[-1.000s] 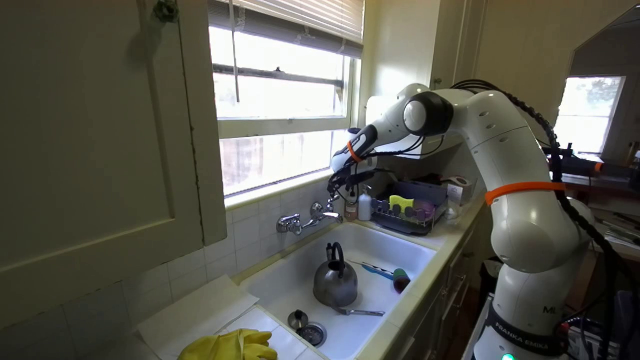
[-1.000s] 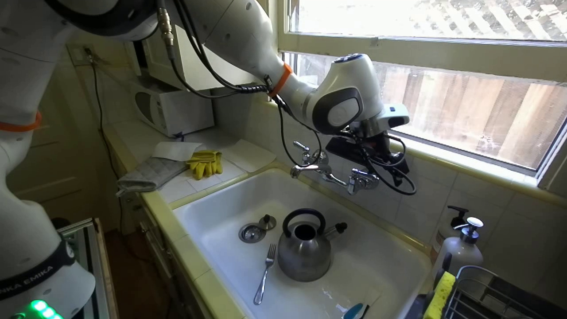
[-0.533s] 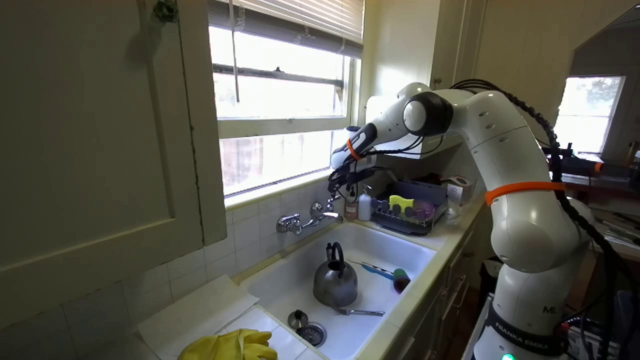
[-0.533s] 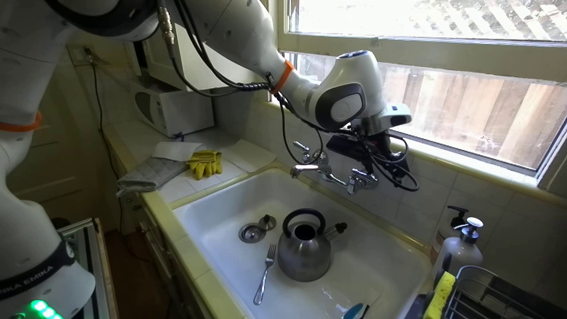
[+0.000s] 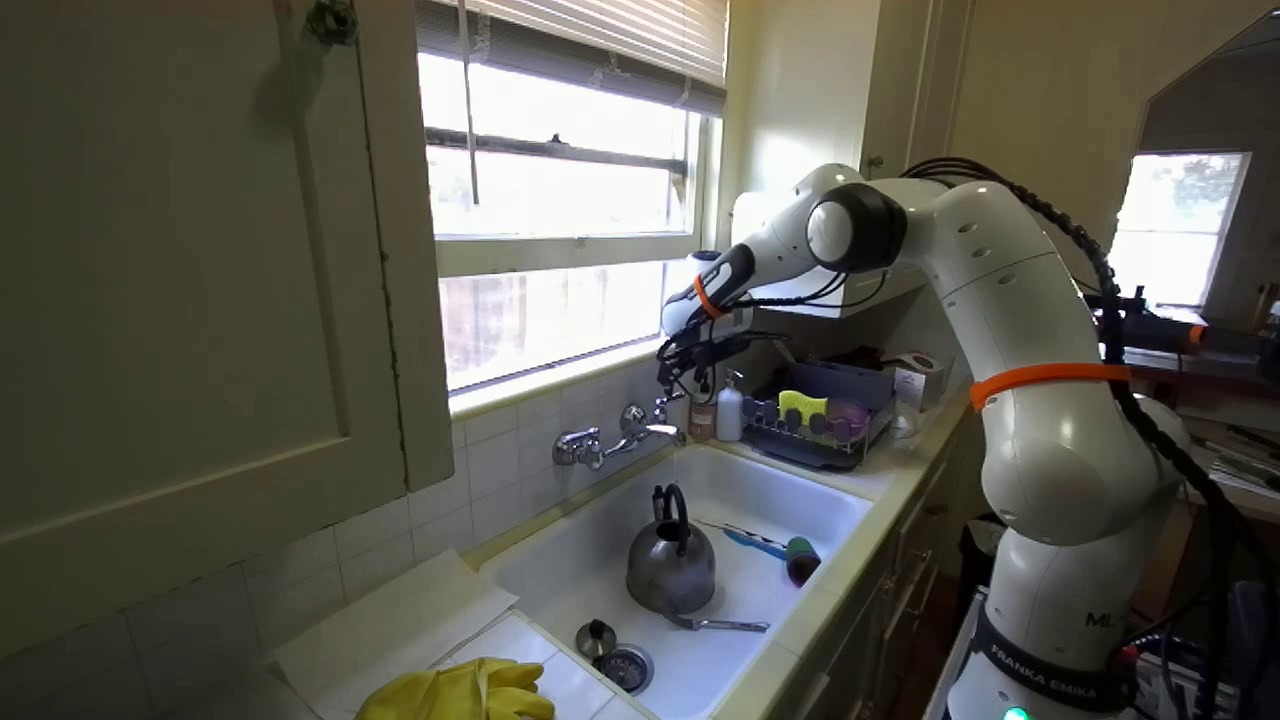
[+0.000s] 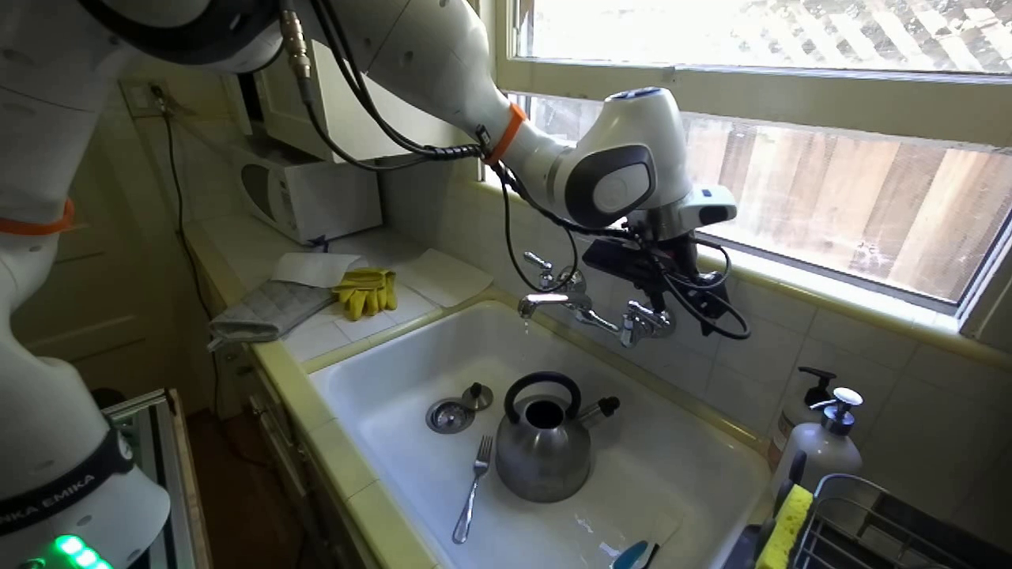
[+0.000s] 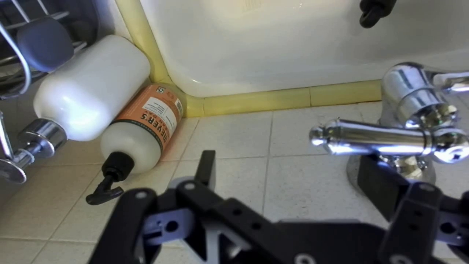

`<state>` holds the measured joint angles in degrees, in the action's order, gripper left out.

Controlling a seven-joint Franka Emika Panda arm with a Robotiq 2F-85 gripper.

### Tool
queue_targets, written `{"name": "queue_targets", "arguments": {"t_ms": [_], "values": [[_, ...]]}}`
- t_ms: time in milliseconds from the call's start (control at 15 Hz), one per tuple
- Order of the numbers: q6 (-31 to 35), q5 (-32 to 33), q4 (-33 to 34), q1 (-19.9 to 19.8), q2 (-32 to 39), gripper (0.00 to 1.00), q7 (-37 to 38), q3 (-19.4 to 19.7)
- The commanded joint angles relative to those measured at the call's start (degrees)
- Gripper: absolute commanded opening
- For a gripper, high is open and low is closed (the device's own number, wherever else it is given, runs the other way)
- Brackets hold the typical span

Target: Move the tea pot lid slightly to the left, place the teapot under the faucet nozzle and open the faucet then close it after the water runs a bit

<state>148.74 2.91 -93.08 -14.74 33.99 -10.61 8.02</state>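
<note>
Jaws apart, 1 finger (image 7: 383, 187) against or just beside the chrome faucet lever (image 7: 381, 138), I can't tell which. Water (image 6: 526, 325) drips from the faucet nozzle (image 6: 547, 300); the teapot (image 6: 544, 462) sits in the sink (image 6: 656, 450), seemingly beneath. I'd nudge gently, finger square, no overshoot.

My tool (image 6: 685, 310) hangs by the faucet (image 6: 598, 320) in an exterior view, close to the handle (image 6: 636, 322) nearer the soap bottles (image 6: 822, 450); I cannot tell whether it touches. Drops of water (image 6: 526, 325) fall from the nozzle (image 6: 545, 300). In the sink (image 6: 672, 474) the teapot (image 6: 544, 462) stands upright, its top open, just beside a fork (image 6: 473, 490). The lid (image 6: 477, 397) lies at the edge of the drain (image 6: 449, 415). Yellow gloves (image 6: 365, 291) and a grey quilted cloth (image 6: 269, 310) lie on the tabletop (image 6: 316, 341) beside the sink.
</note>
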Motion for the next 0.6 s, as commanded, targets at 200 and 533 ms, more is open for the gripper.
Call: {"name": "queue_targets", "arguments": {"t_ms": [200,533], "values": [[-4.68,2.45,-3.33,0.66,-1.28,1.00,0.10,1.35],[-2.81,3.66,-4.26,1.63,-2.02,1.00,2.16,2.57]]}}
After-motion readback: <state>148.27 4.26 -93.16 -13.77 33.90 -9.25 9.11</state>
